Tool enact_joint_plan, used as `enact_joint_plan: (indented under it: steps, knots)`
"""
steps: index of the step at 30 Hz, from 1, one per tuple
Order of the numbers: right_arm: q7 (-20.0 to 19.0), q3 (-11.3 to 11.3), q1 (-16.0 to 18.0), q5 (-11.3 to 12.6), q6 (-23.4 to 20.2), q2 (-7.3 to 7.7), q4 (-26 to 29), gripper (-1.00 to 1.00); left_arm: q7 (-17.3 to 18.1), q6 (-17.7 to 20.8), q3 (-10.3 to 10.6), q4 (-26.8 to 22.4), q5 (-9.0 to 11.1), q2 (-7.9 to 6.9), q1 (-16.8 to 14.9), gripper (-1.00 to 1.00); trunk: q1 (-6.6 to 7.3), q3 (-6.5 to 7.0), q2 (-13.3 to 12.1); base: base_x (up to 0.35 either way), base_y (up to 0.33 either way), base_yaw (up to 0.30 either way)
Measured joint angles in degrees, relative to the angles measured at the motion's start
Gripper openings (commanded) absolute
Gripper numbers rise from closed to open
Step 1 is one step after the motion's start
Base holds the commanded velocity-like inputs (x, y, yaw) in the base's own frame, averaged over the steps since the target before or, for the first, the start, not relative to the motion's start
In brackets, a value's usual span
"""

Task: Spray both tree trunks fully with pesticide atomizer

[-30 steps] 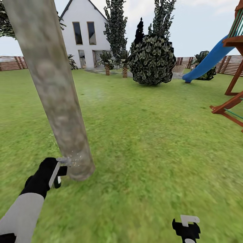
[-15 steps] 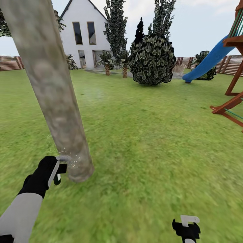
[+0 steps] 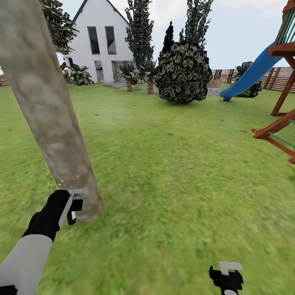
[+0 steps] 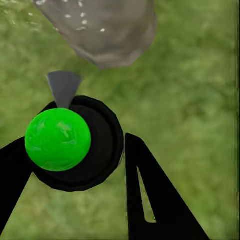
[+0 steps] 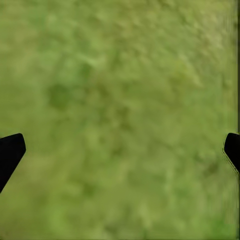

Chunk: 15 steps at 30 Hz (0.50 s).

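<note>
**Spraying the base of the first trunk, left arm**

My left gripper [image 3: 73,205] has its fingers closed around the sprayer [image 4: 75,142], nozzle aimed at the tree trunk [image 3: 49,110] just above where it meets the grass [image 3: 184,172]. The nozzle sits back from the bark, with a clear gap between. A few white specks show on the trunk beyond the nozzle, which I take as spray landing.

To do this step well, I judge:
- hold the nozzle square to the bark, not past its edge, or the spray goes onto the lawn
- work up the trunk from the base, since most of it above looks unsprayed
- get round the far side too; one standing spot likely won't cover it

My right gripper [image 3: 226,275] hangs idle over the grass, jaws wide, holding nothing.

The left wrist view gives what the head view can't: the sprayer's green cap, its grey nozzle tip pointing at the trunk base, and the specks on the bark up close. The head view gives the trunk's height plus a house [image 3: 100,41], bushes and a blue slide [image 3: 252,76] well apart behind.
</note>
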<state>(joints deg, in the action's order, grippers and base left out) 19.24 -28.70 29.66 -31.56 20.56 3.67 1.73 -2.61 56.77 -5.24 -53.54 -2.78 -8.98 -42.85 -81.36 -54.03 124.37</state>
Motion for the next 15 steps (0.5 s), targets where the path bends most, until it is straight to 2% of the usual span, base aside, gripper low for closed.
enact_joint_plan:
  steps: [9, 15]
  knots:
    - [0.00, 0.00, 0.00, 0.00, 0.01, 0.00, -0.01, 1.00, 0.00, -0.04, -0.31, 0.38, 0.03, 0.00, 0.15, -1.00, 0.00, 0.00, 0.00, 0.000, -0.276, 0.005]
    - [0.00, 0.00, 0.01, 0.01, 0.00, -0.08, -0.03, 1.00, -0.06, -0.50, -0.20, 1.12, 1.28, -0.03, 0.37, -1.00, 0.01, 0.00, 0.00, 0.073, -0.272, 0.220]
